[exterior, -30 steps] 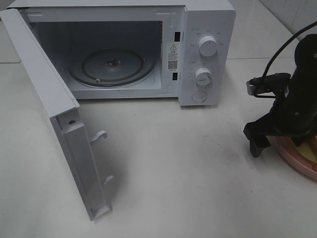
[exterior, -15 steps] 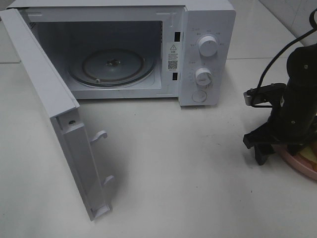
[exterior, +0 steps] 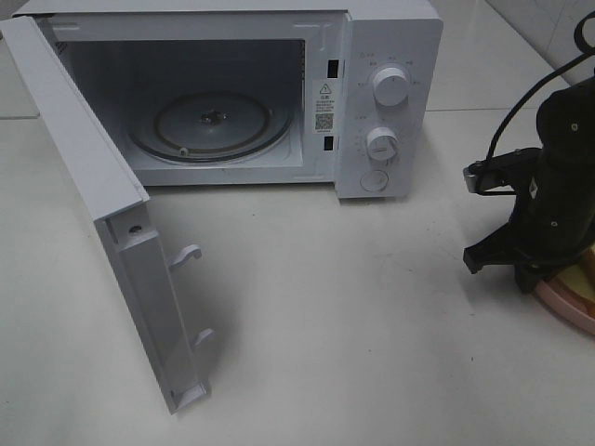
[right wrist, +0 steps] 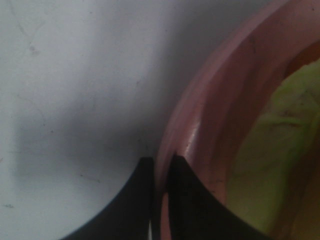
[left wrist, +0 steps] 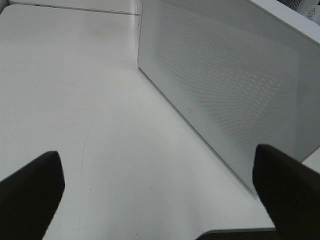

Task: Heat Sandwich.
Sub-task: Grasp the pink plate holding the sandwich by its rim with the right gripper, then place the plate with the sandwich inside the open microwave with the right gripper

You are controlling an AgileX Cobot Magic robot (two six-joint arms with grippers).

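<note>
The microwave [exterior: 390, 28] stands with its door [exterior: 102, 214] swung wide, and the left gripper [left wrist: 157, 165] hangs beside the door's outer face, spread open and holding nothing. Off to the microwave's right in the high view, the pink plate [exterior: 562, 299] carries the sandwich [right wrist: 270, 145]. The right gripper [right wrist: 161, 165] is pinched on the plate's rim.

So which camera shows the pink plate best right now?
Right wrist: the pink plate rim is close up, pinched by the right tool. Exterior high shows only an edge behind the arm; left wrist shows none.
</note>
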